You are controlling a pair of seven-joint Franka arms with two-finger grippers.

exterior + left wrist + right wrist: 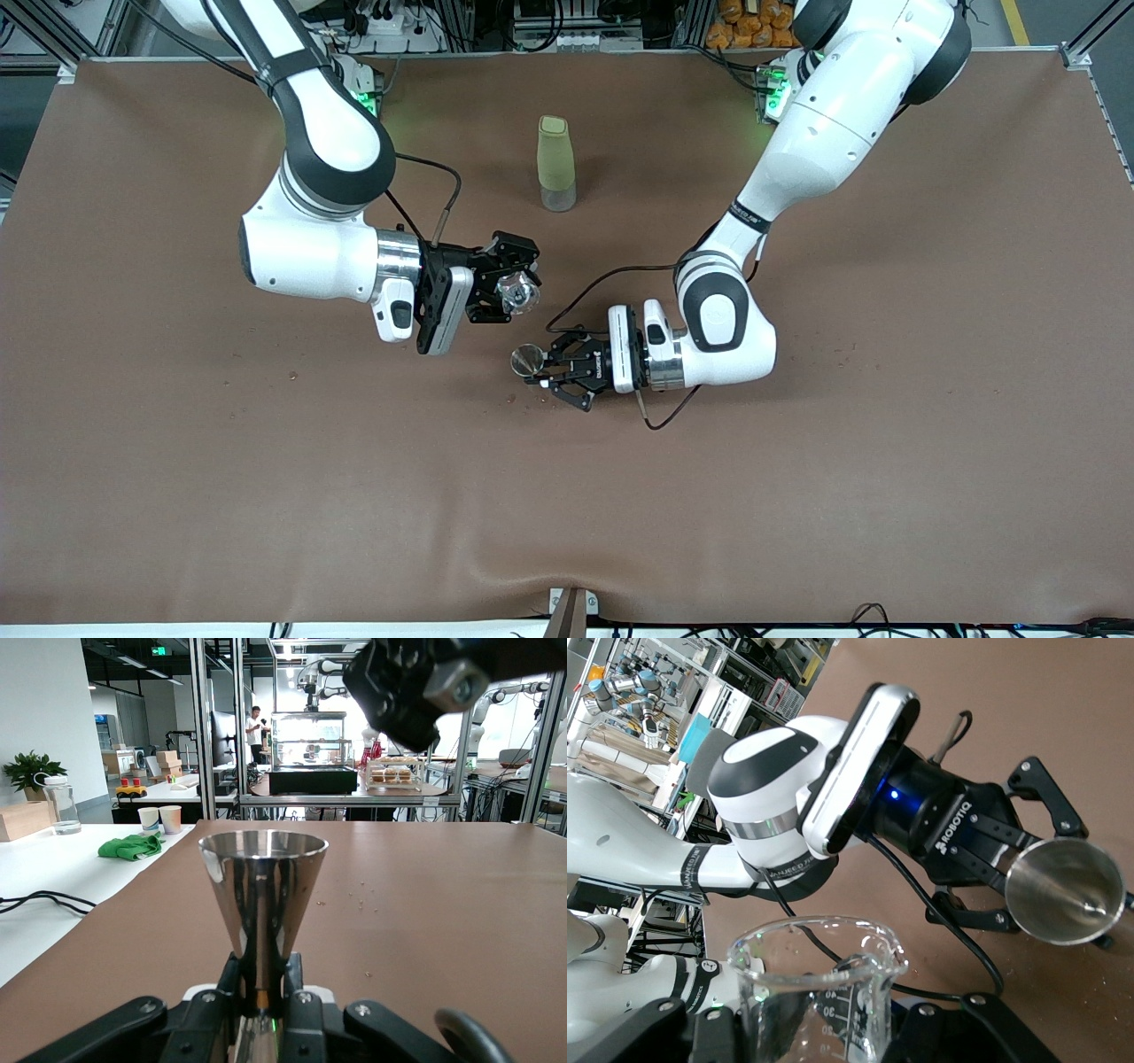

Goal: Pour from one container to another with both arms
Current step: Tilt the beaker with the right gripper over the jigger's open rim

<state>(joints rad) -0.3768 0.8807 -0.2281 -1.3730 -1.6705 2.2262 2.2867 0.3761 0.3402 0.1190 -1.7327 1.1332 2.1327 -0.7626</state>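
Above mid-table, the right gripper point(516, 285) clasps the glass cup point(519, 295), seemingly tilted, beside the steel jigger point(528, 359) clenched upright by the left gripper point(538, 368). A green bottle point(556, 164) stands apart, nearer the bases.

White jointed arms point(824, 133), black bands, black cables

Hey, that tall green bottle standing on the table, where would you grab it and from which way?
Grip the green bottle around its pale-green body, below the cap, coming in level from the side. It stands upright with tall, nearly straight walls, which suits a side pinch. Its clear base sits too close to the table.
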